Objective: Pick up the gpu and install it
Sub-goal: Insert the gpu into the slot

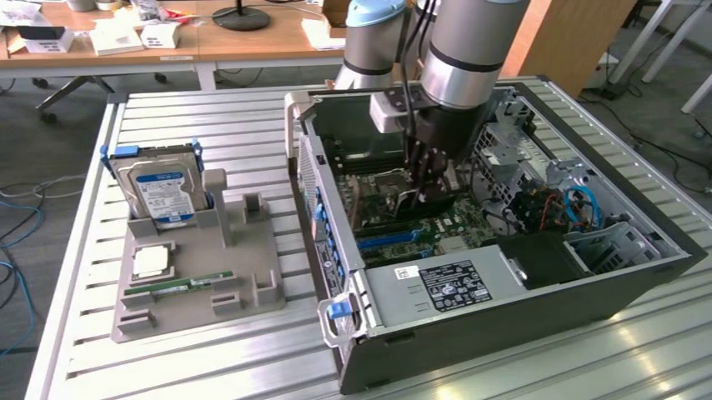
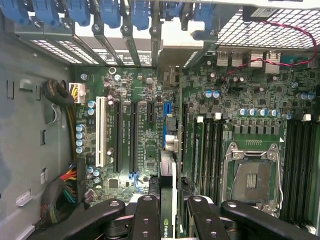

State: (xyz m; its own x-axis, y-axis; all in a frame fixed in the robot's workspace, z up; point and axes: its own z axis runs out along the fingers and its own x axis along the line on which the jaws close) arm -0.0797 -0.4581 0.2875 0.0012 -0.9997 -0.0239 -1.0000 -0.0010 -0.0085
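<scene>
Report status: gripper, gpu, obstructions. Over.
Gripper shut on gpu, card held on edge. Inside the case, over the motherboard. Black slots bare; no obstruction seen.

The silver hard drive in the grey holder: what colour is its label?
Blue and white label; clearest in the exterior view.

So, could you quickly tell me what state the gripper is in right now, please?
Gripper: closed, holding the gpu.

Slatted metal table [image 1: 212,367] here, carrying an open computer case [image 1: 501,337] and, just beside it, a grey fixture tray [image 1: 250,260], apparently plastic.
</scene>
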